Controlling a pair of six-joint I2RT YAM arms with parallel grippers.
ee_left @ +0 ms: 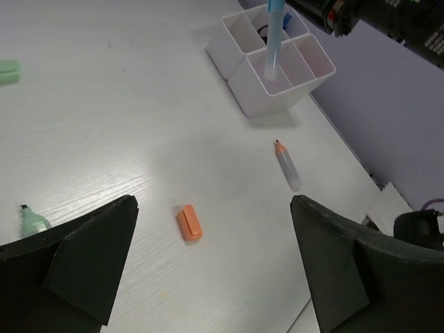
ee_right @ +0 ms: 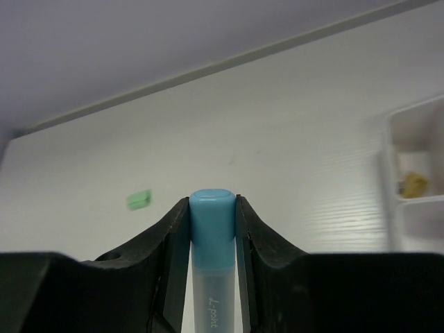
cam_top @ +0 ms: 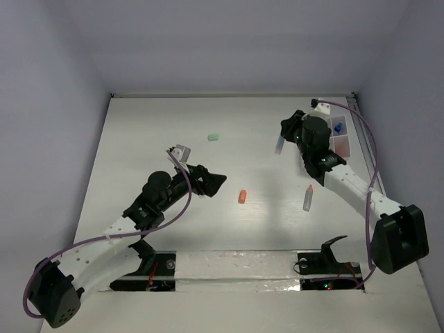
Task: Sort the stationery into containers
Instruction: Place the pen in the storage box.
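Right wrist view is showing the right tool [ee_right: 212,208] clenching the cap of a blue-capped pen [ee_right: 211,229]. The pen's long axis is standing roughly upright, cap uppermost, clear barrel hanging down toward the worktop [cam_top: 173,118]. It is hanging near the left side of the white tray [ee_left: 263,97], which is sitting against the right edge by the far right corner. A grey pen [cam_top: 307,198] is lying nearer, its long axis running far-to-near, orange tip pointing at the far edge. The left tool [ee_left: 213,205] is gaping wide, holding nothing, with an orange block [ee_left: 189,223] lying mid-worktop ahead of it. A mint block [cam_top: 214,137] is lying toward the far edge.
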